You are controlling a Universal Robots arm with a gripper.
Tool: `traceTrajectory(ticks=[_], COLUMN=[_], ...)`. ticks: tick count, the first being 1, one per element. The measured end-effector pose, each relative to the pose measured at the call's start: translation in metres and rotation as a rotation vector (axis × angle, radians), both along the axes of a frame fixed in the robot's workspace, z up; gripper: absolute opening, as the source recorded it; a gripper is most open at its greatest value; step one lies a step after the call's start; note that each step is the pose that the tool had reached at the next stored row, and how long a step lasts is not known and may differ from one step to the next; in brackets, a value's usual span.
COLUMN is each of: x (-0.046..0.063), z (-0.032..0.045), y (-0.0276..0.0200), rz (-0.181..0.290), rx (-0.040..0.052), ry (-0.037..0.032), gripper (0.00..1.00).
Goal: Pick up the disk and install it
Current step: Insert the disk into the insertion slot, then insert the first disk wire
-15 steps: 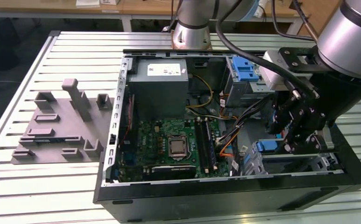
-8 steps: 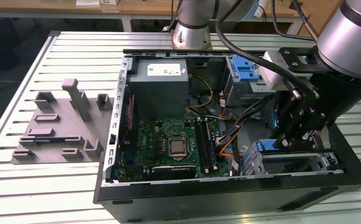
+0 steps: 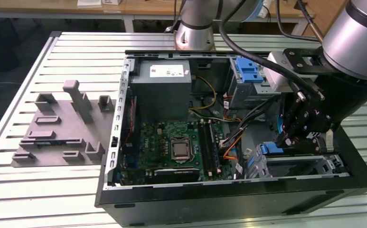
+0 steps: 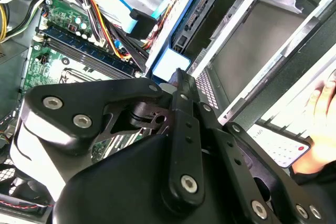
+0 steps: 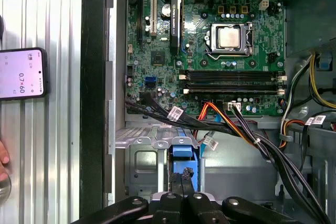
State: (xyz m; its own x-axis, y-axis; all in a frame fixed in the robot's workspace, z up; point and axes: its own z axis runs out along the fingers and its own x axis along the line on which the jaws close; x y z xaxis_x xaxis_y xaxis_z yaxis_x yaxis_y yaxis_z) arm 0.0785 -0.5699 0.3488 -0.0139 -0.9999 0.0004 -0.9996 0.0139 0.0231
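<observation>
Deep in the case (image 3: pixel 234 202), the gripper (image 5: pixel 182 178) is shut over the drive cage (image 5: pixel 139 163); nearby cables (image 5: pixel 236 127) could snag it.

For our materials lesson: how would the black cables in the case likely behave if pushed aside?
The cables curve loosely across the case, so they are probably floppy and light. They run bunched, so one push may shift several, and they may spring back.
</observation>
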Motion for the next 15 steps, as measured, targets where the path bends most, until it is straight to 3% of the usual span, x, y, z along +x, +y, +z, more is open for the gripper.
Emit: traceTrajectory(ticks=[15], x=[0.0000], z=[-0.0003], y=[0.0000], rz=[0.000], rx=[0.0001], ry=[0.0000], gripper=[0.11])
